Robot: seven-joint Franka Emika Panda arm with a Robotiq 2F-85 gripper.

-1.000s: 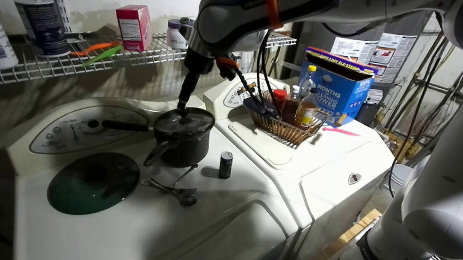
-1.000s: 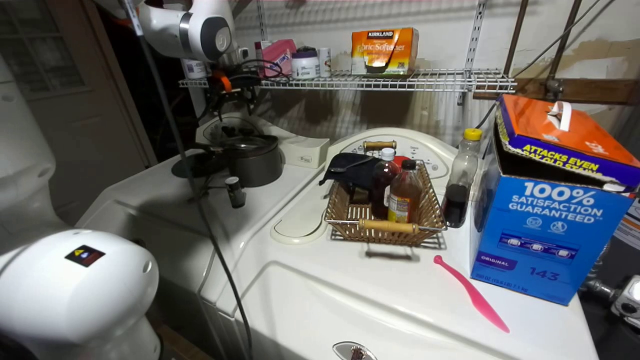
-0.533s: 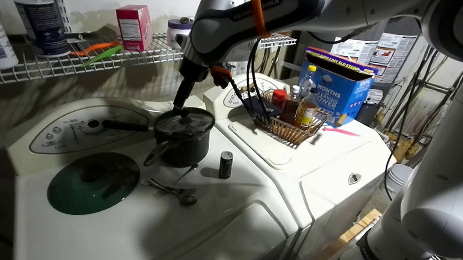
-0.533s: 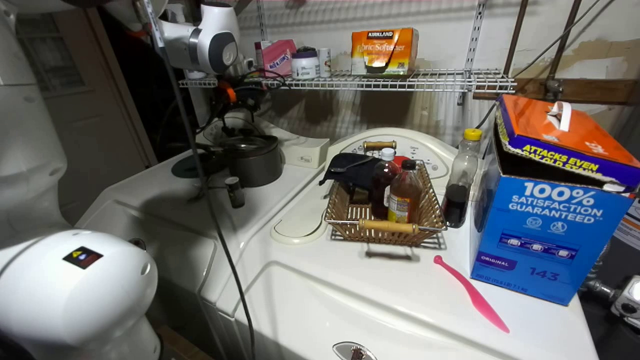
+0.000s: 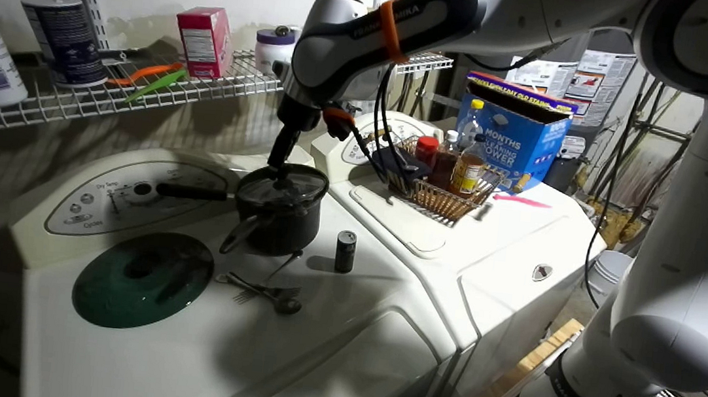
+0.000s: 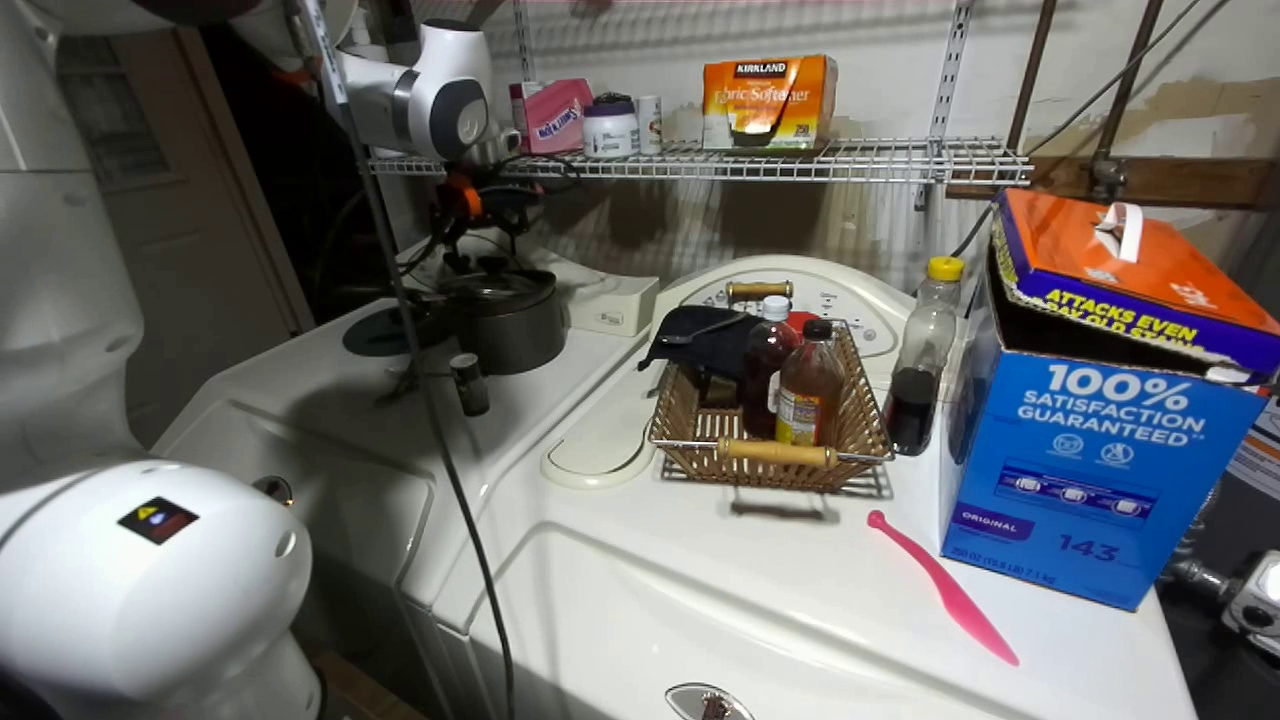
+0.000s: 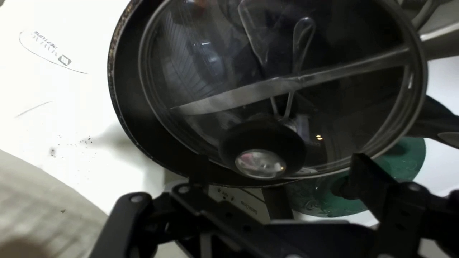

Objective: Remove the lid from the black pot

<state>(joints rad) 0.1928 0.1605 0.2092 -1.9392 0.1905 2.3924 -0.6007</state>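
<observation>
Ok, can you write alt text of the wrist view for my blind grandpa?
A see-through lid with a dark knob lies over a black pot, leaving a dark gap at picture left. At the bottom is an open gripper, its fingers to either side of the knob; a green disc peeks out at lower right.

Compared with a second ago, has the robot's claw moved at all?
Yes. In an exterior view, the gripper has shifted right and down in the picture, judged against the unmoved black pot.
</observation>
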